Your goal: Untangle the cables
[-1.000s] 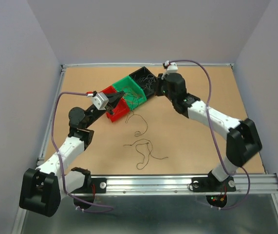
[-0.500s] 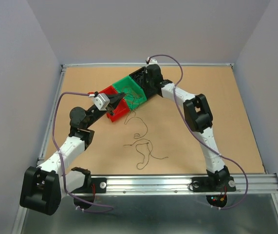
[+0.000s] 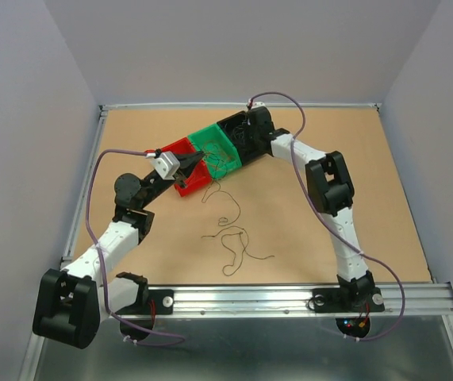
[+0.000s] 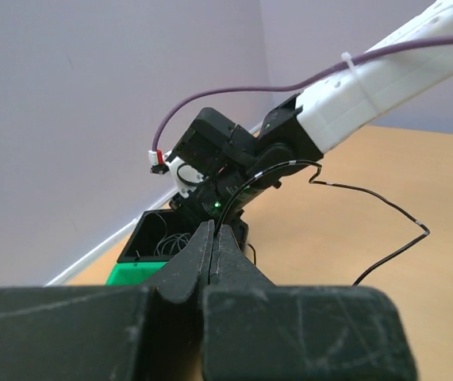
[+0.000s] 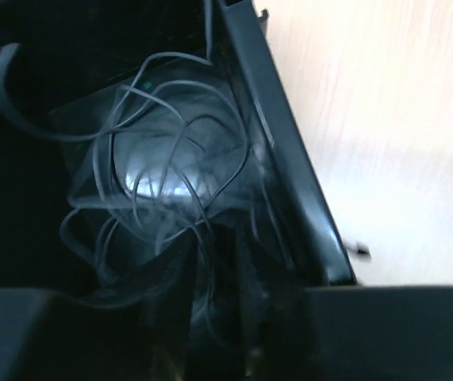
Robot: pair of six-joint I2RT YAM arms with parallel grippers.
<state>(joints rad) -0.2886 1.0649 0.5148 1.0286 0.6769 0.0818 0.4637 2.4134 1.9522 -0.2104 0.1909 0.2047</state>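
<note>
Left pincer clamps a black cable arching away rightward; right pincer, over coiled cables, grip indiscernible.

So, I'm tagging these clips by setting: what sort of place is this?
Probably a robotics lab test cell: left arm and right arm bolted to an aluminium rail at a brown tabletop, plain grey walls enclosing it, small coloured bins.

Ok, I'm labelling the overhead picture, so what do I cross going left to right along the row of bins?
Left arm's wrist → red bin → green bin → black bin → right arm's elbow.
</note>
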